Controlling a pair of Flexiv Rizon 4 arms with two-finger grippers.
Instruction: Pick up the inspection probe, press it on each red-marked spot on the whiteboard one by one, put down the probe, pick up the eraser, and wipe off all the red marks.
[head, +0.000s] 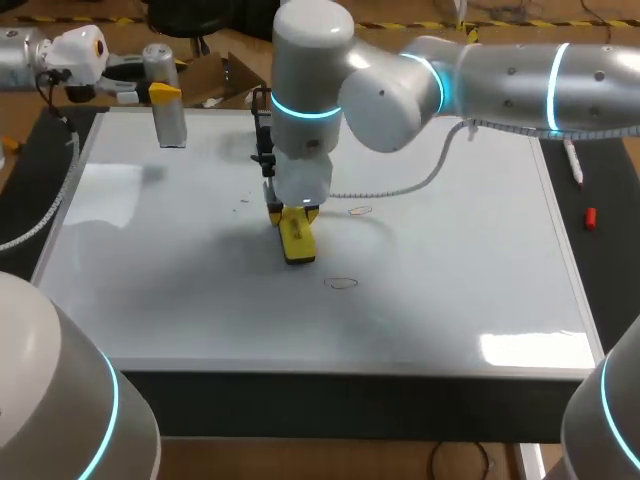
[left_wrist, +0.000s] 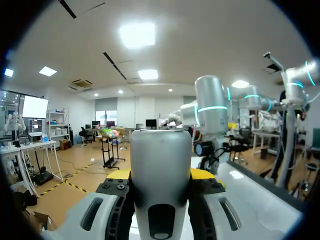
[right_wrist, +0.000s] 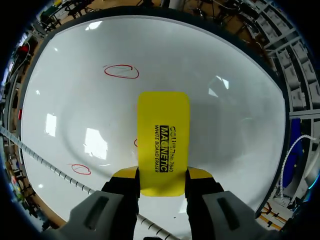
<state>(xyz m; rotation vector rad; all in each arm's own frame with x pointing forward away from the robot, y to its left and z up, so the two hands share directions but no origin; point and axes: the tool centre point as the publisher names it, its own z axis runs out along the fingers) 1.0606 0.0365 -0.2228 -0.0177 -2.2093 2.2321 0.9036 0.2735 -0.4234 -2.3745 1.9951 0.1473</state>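
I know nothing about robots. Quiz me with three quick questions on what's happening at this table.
1. True or false: the right hand grips the yellow eraser.
2. Which holds the silver probe? A: the left hand. B: the right hand.
3. Fill in: the oval marks on the whiteboard are ___ in colour.
Key: 1 true; 2 A; 3 red.

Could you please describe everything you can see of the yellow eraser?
The eraser is a flat, bright yellow, round-cornered rectangle, plastic-looking, with black print on its face. The right gripper is shut on its far end, one finger at each long edge. It sits over the whiteboard, amid red marks; contact is unclear.
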